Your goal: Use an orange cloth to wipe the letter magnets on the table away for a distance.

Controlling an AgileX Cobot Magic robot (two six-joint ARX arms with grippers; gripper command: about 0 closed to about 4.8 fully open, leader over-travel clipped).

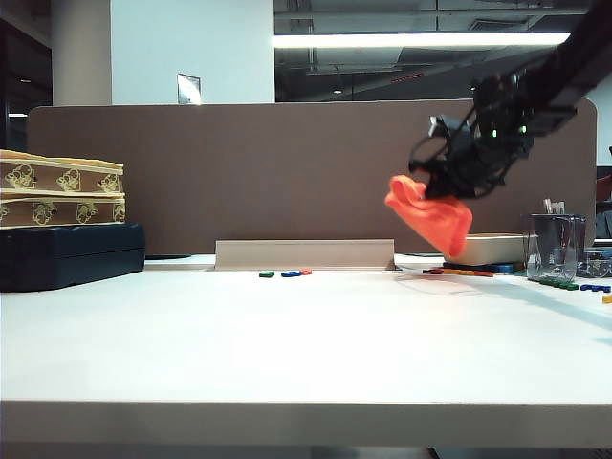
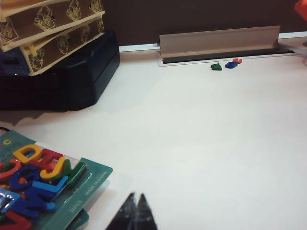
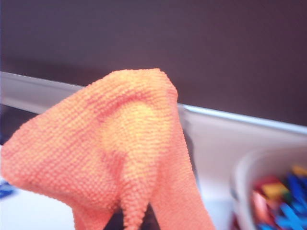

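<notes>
You had the right gripper (image 1: pixel 457 180) raised at the upper right of the exterior view, jaws clamped shut on the orange cloth (image 1: pixel 432 215); the cloth hung bunched below it, clear of the table (image 1: pixel 287 335), and it filled most of the right wrist view (image 3: pixel 120 153).

Your left gripper (image 2: pixel 135 213) showed only as two dark fingertips pressed together at the lower edge of the left wrist view, closed on nothing, above bare table.

Letter magnets (image 1: pixel 286 273): you had a green, a blue and a red piece in a small group at centre frame, just in front of the pale metal rail (image 1: pixel 304 254); further pieces lay in a row at right (image 1: pixel 459 272), under the cloth, and more at the far right edge (image 1: pixel 569 284).

Other items you had on the table: a dark case (image 1: pixel 67 256) at left with two patterned boxes (image 1: pixel 59 187) stacked on it; a clear cup (image 1: pixel 557 245) at right; a packet of letters (image 2: pixel 41 184) at lower left of the left wrist view; a white tub (image 3: pixel 268 191) holding coloured pieces at lower right of the right wrist view.
</notes>
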